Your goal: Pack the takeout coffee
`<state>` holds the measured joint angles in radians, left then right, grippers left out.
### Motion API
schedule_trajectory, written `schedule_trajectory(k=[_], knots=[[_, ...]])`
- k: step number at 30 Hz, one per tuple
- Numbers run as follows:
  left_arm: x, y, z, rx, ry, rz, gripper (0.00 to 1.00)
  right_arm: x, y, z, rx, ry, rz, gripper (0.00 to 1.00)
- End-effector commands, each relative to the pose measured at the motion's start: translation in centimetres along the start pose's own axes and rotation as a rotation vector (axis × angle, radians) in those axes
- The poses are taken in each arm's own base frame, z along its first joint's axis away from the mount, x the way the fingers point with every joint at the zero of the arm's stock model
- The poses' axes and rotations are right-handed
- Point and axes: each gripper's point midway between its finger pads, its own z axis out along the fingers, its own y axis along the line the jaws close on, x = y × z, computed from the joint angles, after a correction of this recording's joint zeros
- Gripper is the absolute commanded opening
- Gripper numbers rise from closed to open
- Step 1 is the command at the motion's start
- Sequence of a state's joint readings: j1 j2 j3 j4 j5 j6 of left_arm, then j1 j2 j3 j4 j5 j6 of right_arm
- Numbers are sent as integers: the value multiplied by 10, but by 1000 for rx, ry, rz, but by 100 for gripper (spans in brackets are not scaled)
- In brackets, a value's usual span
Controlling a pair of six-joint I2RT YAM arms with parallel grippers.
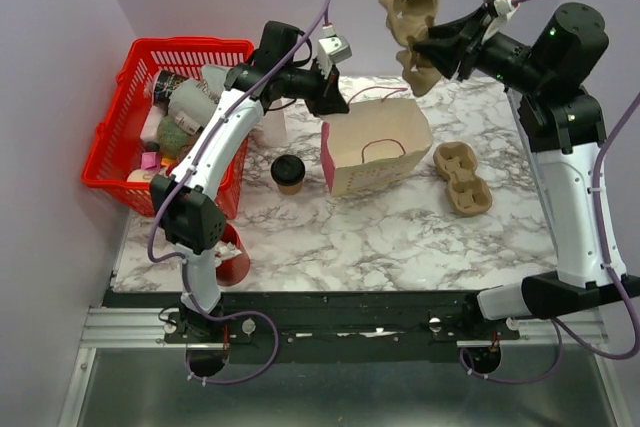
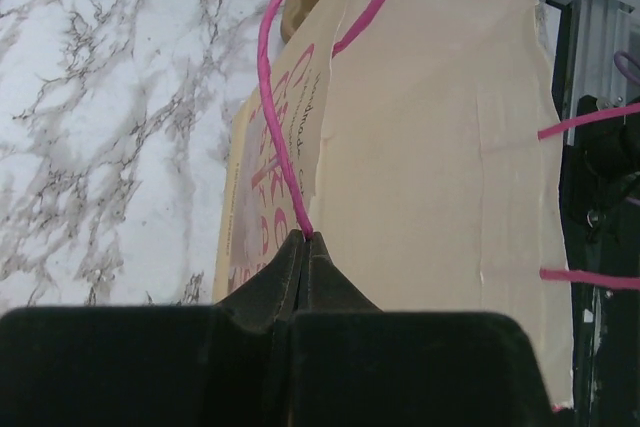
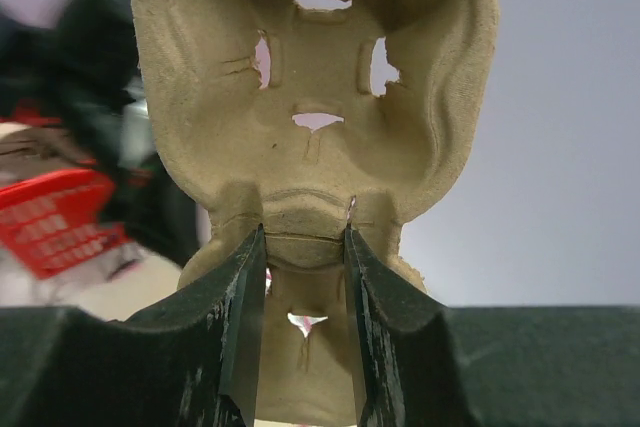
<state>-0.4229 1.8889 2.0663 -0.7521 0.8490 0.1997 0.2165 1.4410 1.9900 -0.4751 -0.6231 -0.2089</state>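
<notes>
Red cup point(image 1: 238, 269) half hidden behind left arm point(image 1: 190, 215), red basket point(image 3: 60, 232) blurred

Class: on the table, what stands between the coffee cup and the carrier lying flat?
The paper bag stands between the coffee cup and the carrier that lies on the table. The top view shows this.

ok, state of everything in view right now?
takeout coffee: upright on table, lid on, beside bag, not packed
paper bag: standing upright on table
pink handle: pinched by left gripper
left gripper: shut on pink handle
right gripper: shut on raised carrier
raised carrier: held up off the table
second carrier: lying flat on table, untouched
red basket: on table, holding items
</notes>
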Motion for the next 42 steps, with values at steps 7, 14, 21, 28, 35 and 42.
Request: schedule_trajectory(k=[7, 14, 21, 28, 35, 42], knots=[[-3, -16, 7, 52, 0, 55, 0, 65, 95, -2, -546, -16, -58, 1], [2, -29, 0, 74, 7, 46, 0, 90, 125, -8, -684, -7, -233, 0], [7, -40, -3, 92, 13, 40, 0, 121, 157, -14, -794, 72, -249, 1], [13, -54, -10, 106, 15, 50, 0, 148, 157, -17, -808, 174, -263, 1], [14, -68, -14, 118, 17, 63, 0, 176, 163, -30, -854, 302, -365, 0], [24, -66, -16, 68, 58, 84, 0, 185, 181, -41, -893, 426, -364, 1]])
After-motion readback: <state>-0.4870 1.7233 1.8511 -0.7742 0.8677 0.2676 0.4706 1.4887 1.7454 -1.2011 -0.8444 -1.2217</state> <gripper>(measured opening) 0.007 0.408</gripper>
